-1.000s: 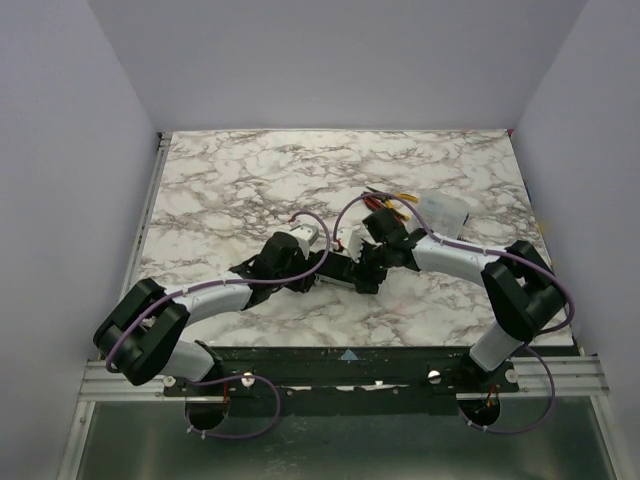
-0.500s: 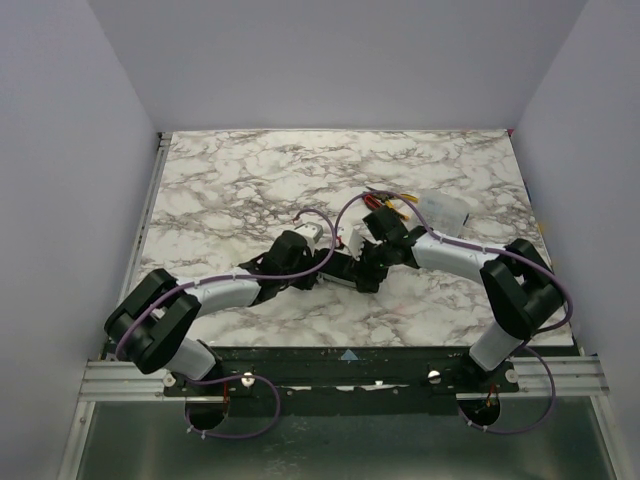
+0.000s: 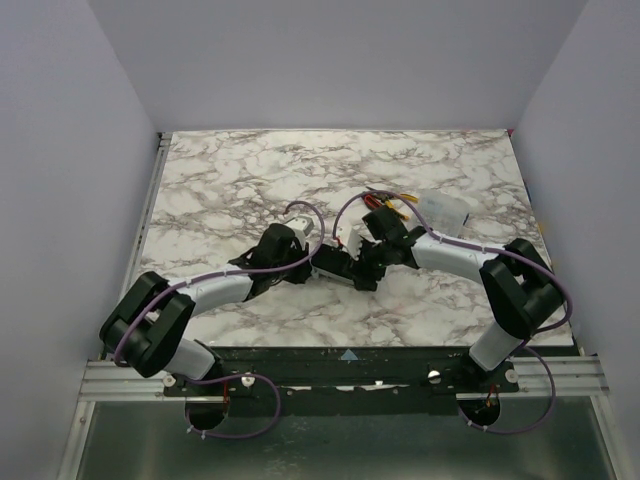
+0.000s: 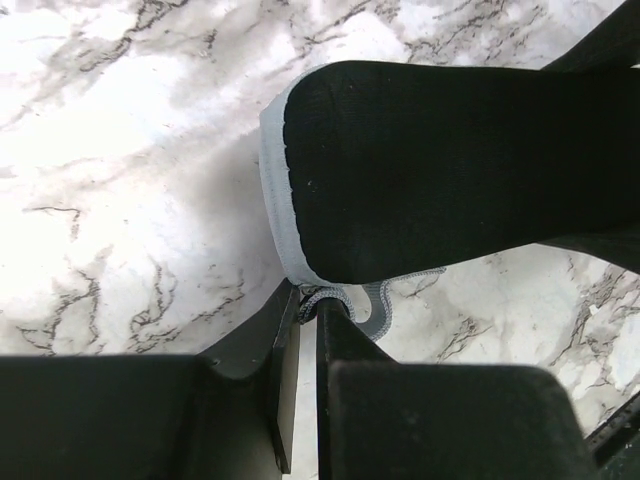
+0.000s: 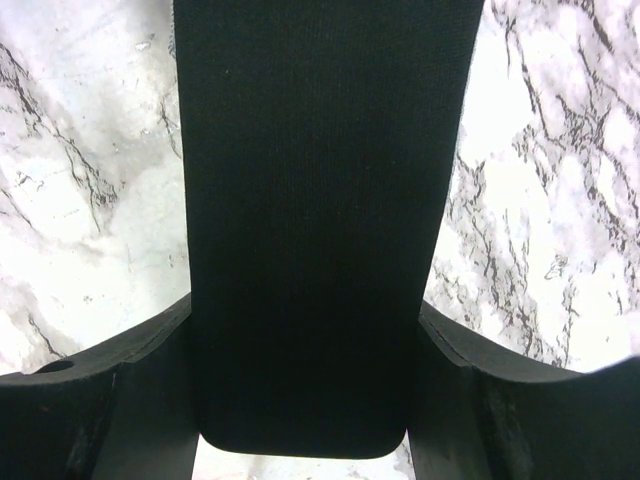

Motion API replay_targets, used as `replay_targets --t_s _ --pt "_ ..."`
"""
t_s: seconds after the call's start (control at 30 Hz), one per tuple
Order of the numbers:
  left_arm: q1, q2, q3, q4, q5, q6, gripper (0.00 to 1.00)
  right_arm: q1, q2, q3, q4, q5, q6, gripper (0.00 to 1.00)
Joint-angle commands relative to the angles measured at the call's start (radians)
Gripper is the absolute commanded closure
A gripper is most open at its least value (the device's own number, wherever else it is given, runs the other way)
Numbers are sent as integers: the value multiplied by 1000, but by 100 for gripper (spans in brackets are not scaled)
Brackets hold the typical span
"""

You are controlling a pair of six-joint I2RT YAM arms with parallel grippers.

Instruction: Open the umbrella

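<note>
**Top view.** The left arm [image 3: 215, 290] and the right arm [image 3: 450, 250] reach inward over the marbled worktop [image 3: 250, 170] and meet near its middle. The umbrella [image 3: 335, 264] sits between them as a short dark bundle, folded, not spread. Whether it rests on the surface or is held just above it cannot be told. Beyond the right arm, toward the far right, lie hand tools [image 3: 393, 199] with red and yellow handles. Just beside them is a pale plastic case [image 3: 442, 212]. Both are apart from the umbrella.

**Left wrist view.** The umbrella [image 4: 450, 170] appears as a broad black fabric body with a rounded end, bordered by light-blue edging [image 4: 268, 170]. It lies across the upper part of the view, above the worktop. The left jaws are almost closed, with only a thin slit between the two fingers [image 4: 255, 350]. A looped grey woven cord under the fabric runs into their tips, so they pinch the umbrella by this strap.

**Right wrist view.** The black fabric of the umbrella [image 5: 315, 220] fills the whole space between the right fingers [image 5: 140, 390]. It runs from the top edge of the view down to a blunt end with rounded corners near the bottom. The right jaws are closed onto this body, one finger against each side. Marbled worktop shows to the left and right of the fabric.
</note>
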Motion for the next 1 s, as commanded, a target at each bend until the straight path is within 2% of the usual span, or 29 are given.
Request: replay_targets --t_s 0.0,0.33,0.5,0.6,0.63,0.67,0.73,0.77,0.97 --pt "112 -48 7 119 -139 61 100 21 14 -63 -241 -109 -123 96" --pt "150 -95 8 64 -44 108 100 -55 9 -57 -326 -88 -257 100" --pt "147 -85 2 109 75 118 100 -59 -4 -52 -340 -84 -432 100" --pt "133 -85 -1 140 218 161 100 -59 40 4 -333 -67 -440 100" --pt "121 -99 -5 140 250 179 95 -58 56 23 -340 -65 -444 100" --pt "112 -114 -13 142 270 191 86 -59 67 37 -340 -64 -449 100" --pt "107 -142 -32 133 277 186 61 -59 54 26 -307 -51 -473 100" --pt "105 -147 -36 123 265 176 54 -58 43 12 -287 -43 -483 100" --pt "48 -110 -64 116 281 176 51 -59 18 -28 -224 -32 -532 99"
